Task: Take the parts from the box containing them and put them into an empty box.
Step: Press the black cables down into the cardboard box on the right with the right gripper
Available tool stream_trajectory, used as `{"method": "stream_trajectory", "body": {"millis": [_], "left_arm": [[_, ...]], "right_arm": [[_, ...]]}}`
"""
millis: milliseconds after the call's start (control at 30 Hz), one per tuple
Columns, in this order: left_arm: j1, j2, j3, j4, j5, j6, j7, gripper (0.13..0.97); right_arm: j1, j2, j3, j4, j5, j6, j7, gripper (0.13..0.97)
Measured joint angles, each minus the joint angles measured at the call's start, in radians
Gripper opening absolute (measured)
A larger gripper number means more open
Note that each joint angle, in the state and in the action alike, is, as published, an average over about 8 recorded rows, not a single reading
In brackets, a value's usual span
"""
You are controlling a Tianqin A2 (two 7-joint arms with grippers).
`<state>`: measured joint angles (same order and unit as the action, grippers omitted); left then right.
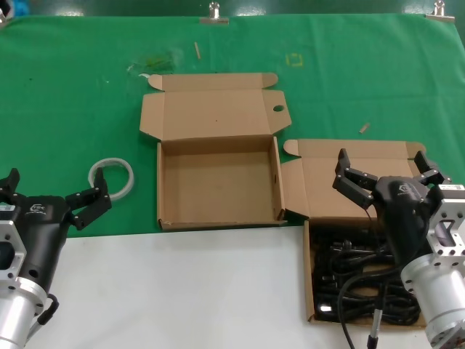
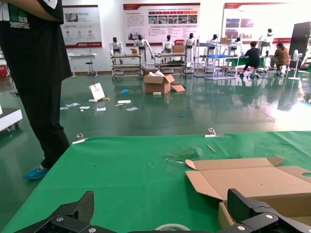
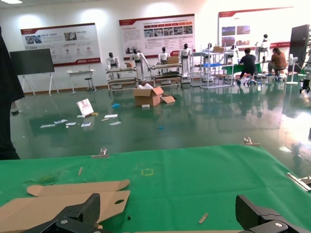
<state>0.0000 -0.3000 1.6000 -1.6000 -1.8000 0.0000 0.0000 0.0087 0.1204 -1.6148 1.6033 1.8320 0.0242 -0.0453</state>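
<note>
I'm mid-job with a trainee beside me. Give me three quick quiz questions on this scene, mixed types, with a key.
1. True or false: the brown cardboard box in the middle of the green cloth already holds black power cords.
2. Which pincer hangs over the brown cardboard box with the cords? A) left pincer B) right pincer
3. Fill in: the white ring lies on the green cloth near the ___ pincer.

Key: 1 false, its tray is bare; 2 B, spread open above that box; 3 left, also open, well above the table.
</note>
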Motion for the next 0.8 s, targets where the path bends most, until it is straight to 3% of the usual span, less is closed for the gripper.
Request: {"method": "stream_trajectory", "body": {"millis": [800], "left_arm": [[0.000, 0.000, 0.000, 0.000, 0.000, 0.000, 0.000, 0.965]], "right_arm": [[0.000, 0.000, 0.000, 0.000, 0.000, 0.000, 0.000, 0.966]]}}
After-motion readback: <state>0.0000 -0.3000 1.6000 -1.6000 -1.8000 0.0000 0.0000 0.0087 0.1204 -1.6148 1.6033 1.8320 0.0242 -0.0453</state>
